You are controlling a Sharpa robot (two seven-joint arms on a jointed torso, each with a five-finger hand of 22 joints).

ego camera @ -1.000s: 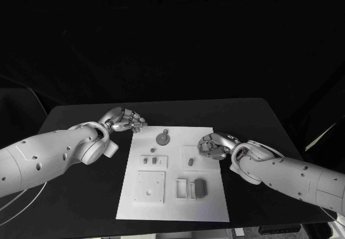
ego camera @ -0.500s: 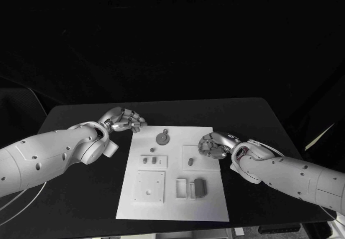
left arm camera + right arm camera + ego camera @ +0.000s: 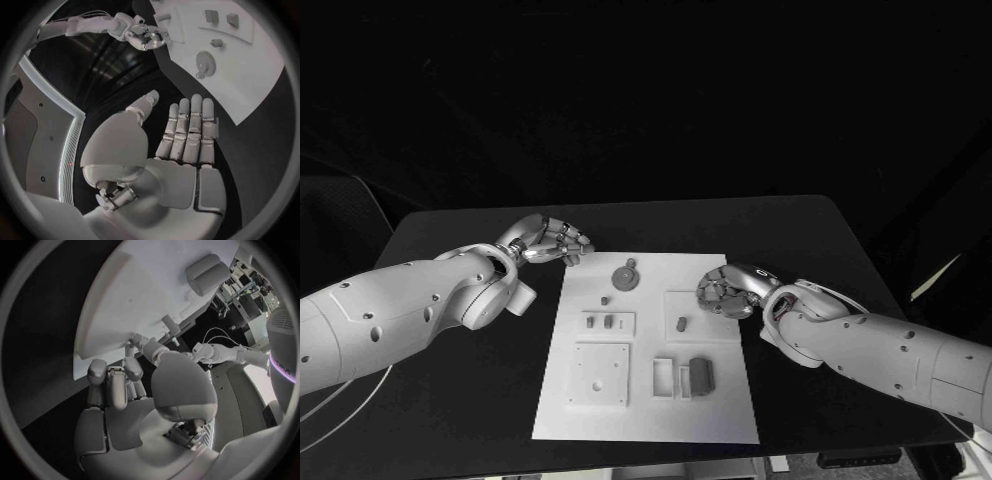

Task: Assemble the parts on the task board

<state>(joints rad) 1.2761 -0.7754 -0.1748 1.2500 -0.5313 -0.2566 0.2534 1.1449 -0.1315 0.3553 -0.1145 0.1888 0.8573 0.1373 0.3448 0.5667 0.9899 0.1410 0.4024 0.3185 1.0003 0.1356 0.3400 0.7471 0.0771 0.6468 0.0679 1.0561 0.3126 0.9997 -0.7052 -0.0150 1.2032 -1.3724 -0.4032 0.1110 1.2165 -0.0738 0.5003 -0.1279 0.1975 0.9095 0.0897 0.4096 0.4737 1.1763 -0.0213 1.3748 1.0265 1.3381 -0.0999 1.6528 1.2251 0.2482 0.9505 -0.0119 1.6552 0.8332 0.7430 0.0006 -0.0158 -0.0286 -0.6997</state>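
On the task board [image 3: 646,420], nothing moved; both robot hands stayed put.

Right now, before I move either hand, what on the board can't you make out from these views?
- Head view: whether the right hand touches the task board or holds a part; its curled fingers hide that.
- Right wrist view: the palm blocks the fingertips.
- Head view: the small parts are too tiny to tell shape or seating.
- Left wrist view: the left hand covers the table beneath; the board is cut off by the circle's rim.
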